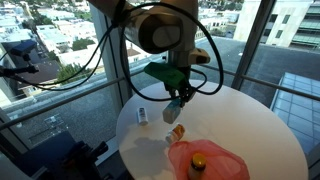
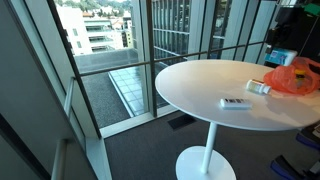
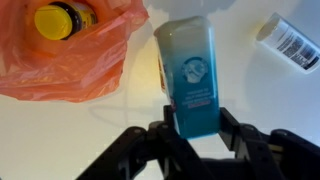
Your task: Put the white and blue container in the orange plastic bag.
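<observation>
In the wrist view my gripper is shut on the white and blue container. The container has a teal-blue label and I hold it tilted above the white table. The crinkled orange plastic bag lies just to its left with its mouth open. In an exterior view the gripper hangs over the table, just behind the bag. The bag also shows at the far right of the other exterior view, where the gripper is hard to make out.
A bottle with a yellow lid sits inside the bag. A slim white item with a barcode lies to the right on the round white table. A small bottle with an orange label lies under the gripper. Windows and a railing stand close behind.
</observation>
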